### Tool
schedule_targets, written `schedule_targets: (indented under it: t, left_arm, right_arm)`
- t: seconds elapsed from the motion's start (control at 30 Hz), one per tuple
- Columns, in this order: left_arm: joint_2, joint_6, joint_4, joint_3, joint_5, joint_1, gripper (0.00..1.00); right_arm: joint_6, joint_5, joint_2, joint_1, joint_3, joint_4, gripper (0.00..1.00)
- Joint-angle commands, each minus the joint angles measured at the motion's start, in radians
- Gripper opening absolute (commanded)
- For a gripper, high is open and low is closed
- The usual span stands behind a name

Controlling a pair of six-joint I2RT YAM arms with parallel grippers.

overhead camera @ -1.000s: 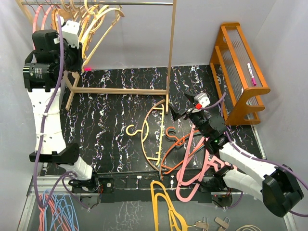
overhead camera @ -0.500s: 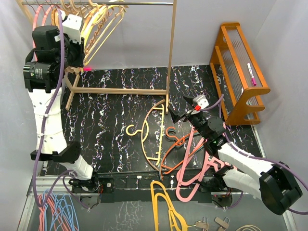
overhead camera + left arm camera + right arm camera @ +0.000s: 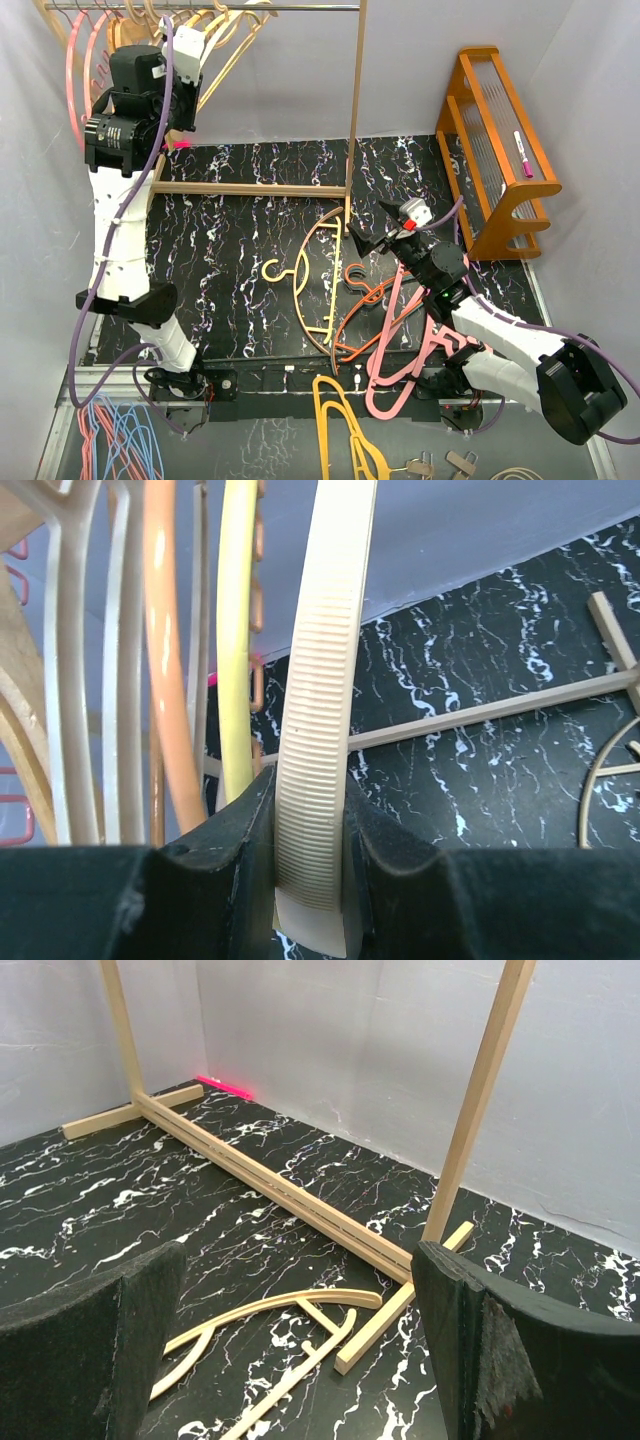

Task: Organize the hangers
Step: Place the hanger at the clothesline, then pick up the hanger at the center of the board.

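Several pink, salmon, tan and yellow hangers (image 3: pixel 150 25) hang at the left end of the rack's rail (image 3: pixel 300 8). My left gripper (image 3: pixel 188 55) is raised to the rail and shut on a pale tan ribbed hanger (image 3: pixel 315 730), which stands between its jaws; orange and yellow hangers (image 3: pixel 170 680) hang just left of it. On the mat lie a tan hanger (image 3: pixel 315 290), an orange one (image 3: pixel 362 300) and pink ones (image 3: pixel 400 350). My right gripper (image 3: pixel 368 225) is open and empty. It hovers over the tan hanger's end (image 3: pixel 270 1310), by the rack's right post (image 3: pixel 480 1100).
The wooden rack's base bar (image 3: pixel 250 188) crosses the back of the black mat. An orange wooden shelf (image 3: pixel 500 150) with a pink marker (image 3: pixel 522 152) stands at the right. A mustard-yellow hanger (image 3: pixel 340 420) and a blue-and-pink bunch (image 3: pixel 115 435) lie off the mat's front.
My left arm has swung right along the rail with the tan hanger in its grip, and the hung hangers have shifted. My right gripper has barely moved and stays open.
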Motion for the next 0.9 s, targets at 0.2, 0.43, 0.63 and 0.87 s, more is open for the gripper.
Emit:
schedule_targets:
  t: [0.2,0.43,0.63,0.87]
  left_arm:
    - [-0.054,0.017,0.029,-0.078,-0.135,-0.007,0.40]
    - [-0.218,-0.004,-0.019,-0.216,0.008,-0.005,0.97]
    - [-0.419,-0.012,-0.061,-0.411,0.221,0.021,0.97]
    - [-0.582,-0.012,-0.091,-0.636,0.382,0.050,0.97]
  right_arm:
    - [-0.025,-0.046,-0.002,-0.014,-0.004,0.027,0.99]
    - [-0.427,-0.202,0.068,-0.016,0.152,-0.291,0.99]
    - [-0.725,-0.448,0.354,-0.020,0.436,-0.658,0.99]
    - [-0.892,-0.666,0.754,-0.020,0.784,-0.943,0.99]
